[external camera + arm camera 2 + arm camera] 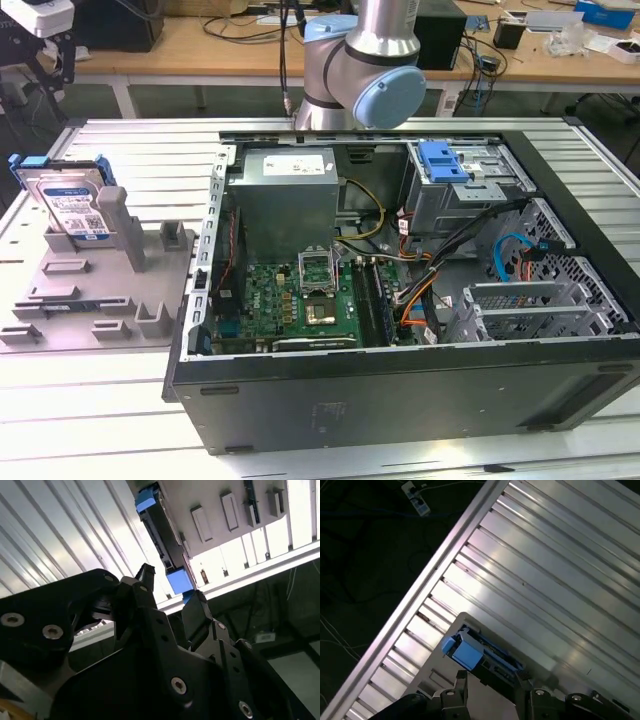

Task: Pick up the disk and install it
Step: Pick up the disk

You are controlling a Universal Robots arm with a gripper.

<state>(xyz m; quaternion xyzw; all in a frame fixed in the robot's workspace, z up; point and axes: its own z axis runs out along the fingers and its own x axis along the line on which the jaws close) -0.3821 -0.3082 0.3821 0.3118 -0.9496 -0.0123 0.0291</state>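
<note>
Exterior view: the disk (75, 205) stands on edge in a grey fixture (110, 300) at the exterior view's left, beside the open computer case (400, 300) on the slotted table (100, 420). Second wrist view: gripper (170, 587) fingers spread apart, empty, with the disk's blue-framed edge beyond the gap.

This is a robotics lab or workshop. A robot arm (365, 60) rises behind a slotted metal desk (100, 420) that carries an opened computer case (400, 400) and a disk (75, 205) propped in a grey holder (130, 290). Wooden benches (230, 50) behind it hold cables and gear. A power strip (417, 502) lies on the floor.
</note>
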